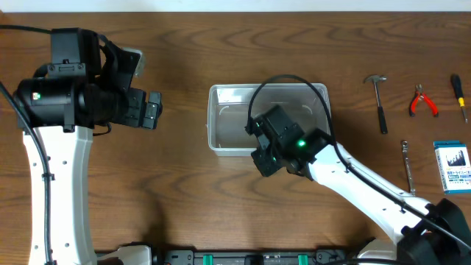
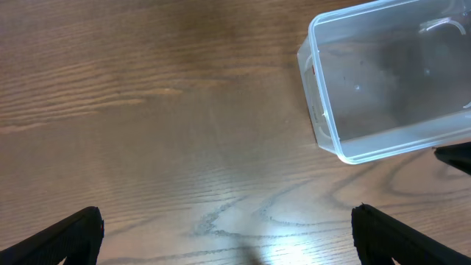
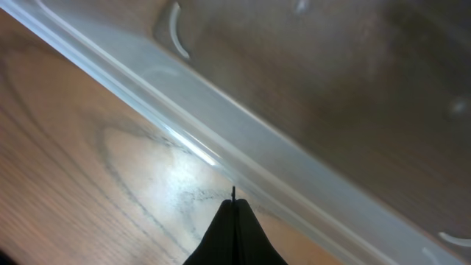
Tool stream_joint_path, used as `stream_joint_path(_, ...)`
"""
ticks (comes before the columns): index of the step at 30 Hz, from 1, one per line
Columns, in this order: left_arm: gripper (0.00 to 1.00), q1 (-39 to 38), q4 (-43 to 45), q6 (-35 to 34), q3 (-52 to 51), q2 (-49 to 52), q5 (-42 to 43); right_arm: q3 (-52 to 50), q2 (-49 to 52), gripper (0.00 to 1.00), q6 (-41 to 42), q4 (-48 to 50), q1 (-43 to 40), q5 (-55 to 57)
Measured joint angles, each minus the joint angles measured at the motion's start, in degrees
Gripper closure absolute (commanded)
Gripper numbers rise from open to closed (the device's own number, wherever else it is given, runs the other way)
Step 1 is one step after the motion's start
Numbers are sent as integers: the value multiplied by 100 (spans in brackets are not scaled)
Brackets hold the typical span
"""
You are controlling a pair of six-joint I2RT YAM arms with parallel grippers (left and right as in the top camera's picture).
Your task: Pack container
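Wooden table (image 1: 184, 213): fills the frame.
Container (image 1: 234, 121): clear bin, upright, centre of the overhead frame.
Left gripper (image 2: 226, 218): upper left, jaws wide apart, empty.
Right gripper (image 3: 234, 213): just beside the container's lower edge, jaws pressed together, holding nothing.
Hammer (image 1: 380, 103), pliers (image 1: 422, 101): upper right.

The wood-grain table (image 1: 184, 191) carries five items at its right end, all apart from one another.

- Far row, left to right: hammer (image 1: 380, 103) with its head at the far end, red-handled pliers (image 1: 422, 101), screwdriver (image 1: 459, 96).
- Nearer row: slim metal tool (image 1: 407, 165), type not discernible, with the blue-and-white box (image 1: 451, 168) to its right.
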Motion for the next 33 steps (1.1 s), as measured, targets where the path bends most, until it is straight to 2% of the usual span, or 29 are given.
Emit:
stream_joint_path(8,2,0,-11,-2,0,0,0,1021,0,98,0,-863,0,68)
stream_joint_path(14,2,0,-37,0,0,0,-15,2151,2,64,-9,-2055,-131,619)
stream_joint_path(17,2,0,-39,0,0,0,-22,2721,0,35,-7,-2568,-356,918)
stream_joint_path(19,2,-2,-42,0,0,0,-68,3045,-4,7,-11,-2861,-560,1093)
stream_joint_path(20,2,-2,-42,0,0,0,-116,3217,-11,1,-15,-3032,-710,1174)
stream_joint_path(26,2,0,-50,-2,0,0,-289,3703,-144,1,-44,-3829,-1727,1600)
stream_joint_path(33,2,0,50,-2,0,0,-417,3810,-258,1,-66,-4157,-3661,1622)
